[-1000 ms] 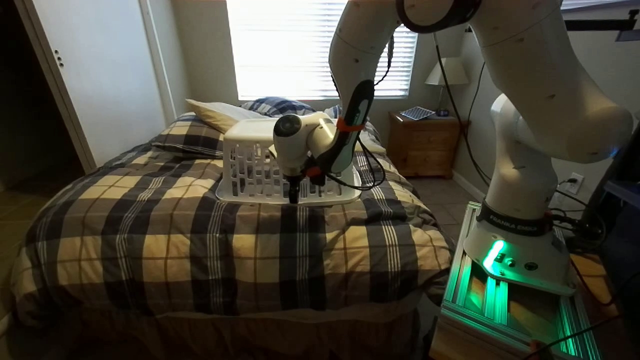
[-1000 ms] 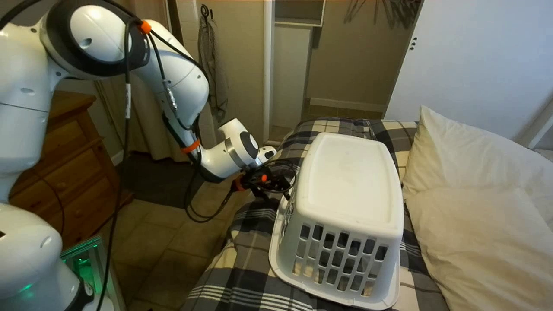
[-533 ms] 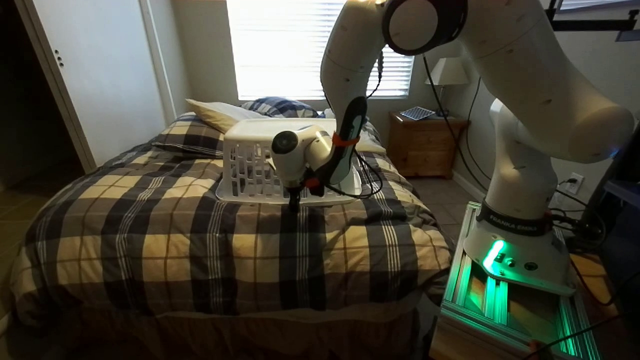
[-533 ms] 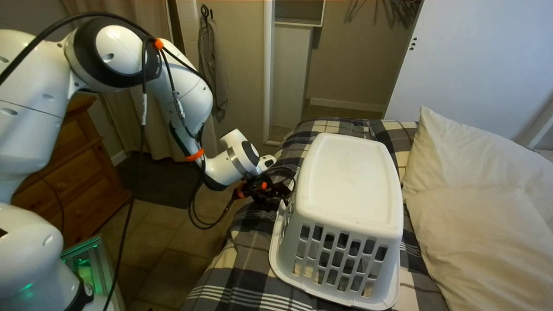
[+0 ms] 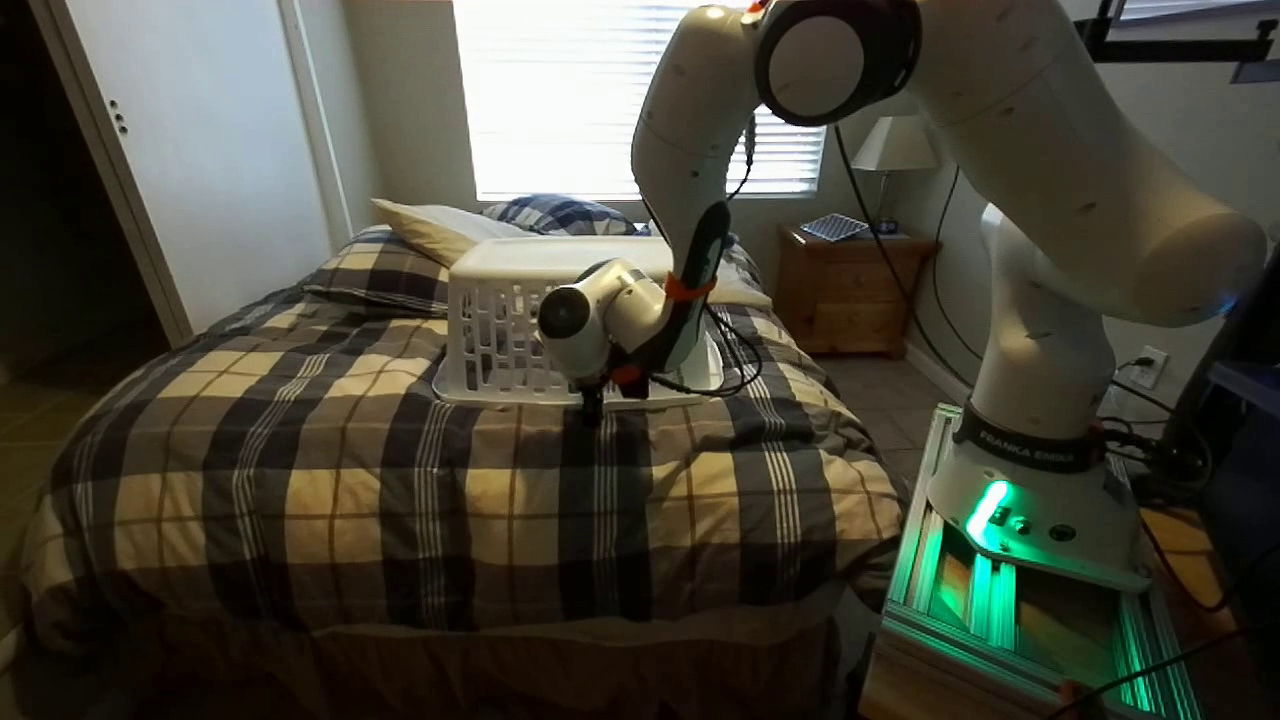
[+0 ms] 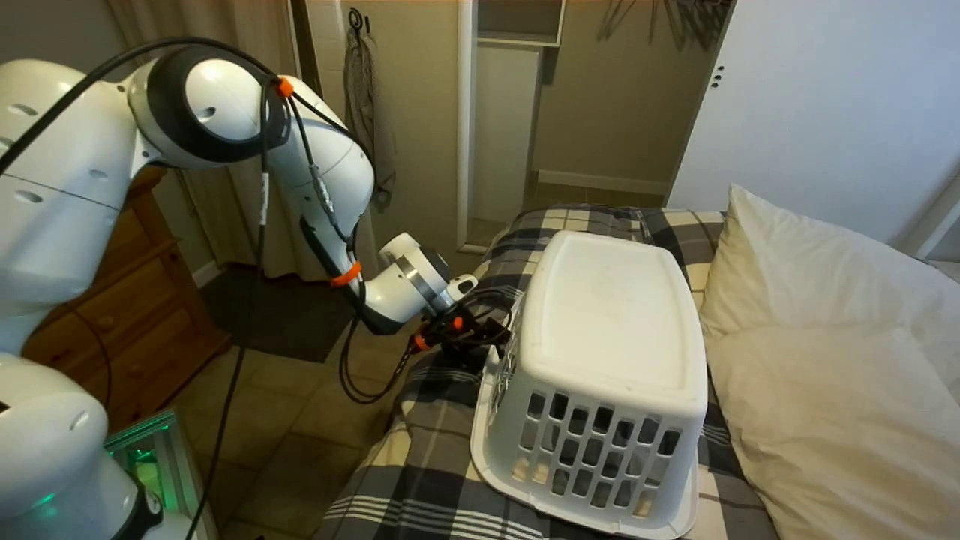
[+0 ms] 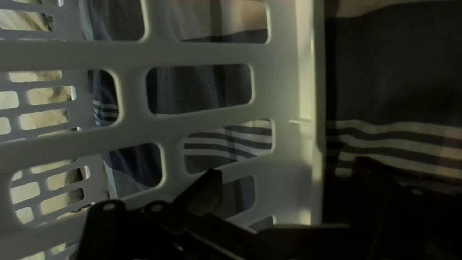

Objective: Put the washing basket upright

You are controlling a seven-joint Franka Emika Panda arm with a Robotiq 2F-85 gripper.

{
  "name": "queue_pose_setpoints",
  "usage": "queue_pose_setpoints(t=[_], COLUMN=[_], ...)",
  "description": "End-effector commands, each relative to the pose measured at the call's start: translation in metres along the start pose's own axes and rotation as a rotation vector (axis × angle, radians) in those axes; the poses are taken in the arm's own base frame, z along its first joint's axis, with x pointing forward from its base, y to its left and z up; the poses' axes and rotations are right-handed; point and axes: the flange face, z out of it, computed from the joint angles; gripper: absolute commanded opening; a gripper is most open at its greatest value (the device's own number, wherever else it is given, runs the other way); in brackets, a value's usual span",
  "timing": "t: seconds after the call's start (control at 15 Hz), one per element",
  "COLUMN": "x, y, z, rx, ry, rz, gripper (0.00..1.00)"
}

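Shifted slightly toward two pale pillows (image 6: 840, 390) since the earlier frame, the washing basket (image 6: 611, 322) sits on the plaid duvet (image 5: 480, 480): one basket, white, slotted along its sides, upside down with its solid base uppermost. Only the wrist view shows the one gripper (image 7: 288, 168) released, its fingers (image 7: 205, 196) spread either side of the basket's rim (image 7: 306, 90). One lamp (image 5: 895, 145) and one wooden nightstand (image 5: 850, 290) appear solely in an exterior view.
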Motion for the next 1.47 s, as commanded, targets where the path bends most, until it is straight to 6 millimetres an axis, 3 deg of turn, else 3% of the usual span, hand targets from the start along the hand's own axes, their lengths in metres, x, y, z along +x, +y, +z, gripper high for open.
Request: queue_pose_setpoints(t=[0.0,0.33,0.4,0.53,1.07,1.13,1.27,1.4], x=[0.003,0.000,0.000,-0.001,-0.005,-0.005,-0.006,-0.007], y=[0.012,0.026,0.027,0.027,0.030,0.030,0.029,0.031], z=[0.009,0.017,0.018,0.021,0.025,0.027,0.031,0.035], rx=[-0.071,-0.145,-0.152,-0.154,-0.139,-0.129,-0.103,-0.100], ry=[-0.003,-0.029,-0.033,-0.040,-0.053,-0.044,-0.030,-0.022], rz=[0.014,0.025,0.022,0.018,0.018,0.019,0.017,0.013], gripper=[1.00,0.98,0.74,0.70,0.14,0.56,0.54,0.66])
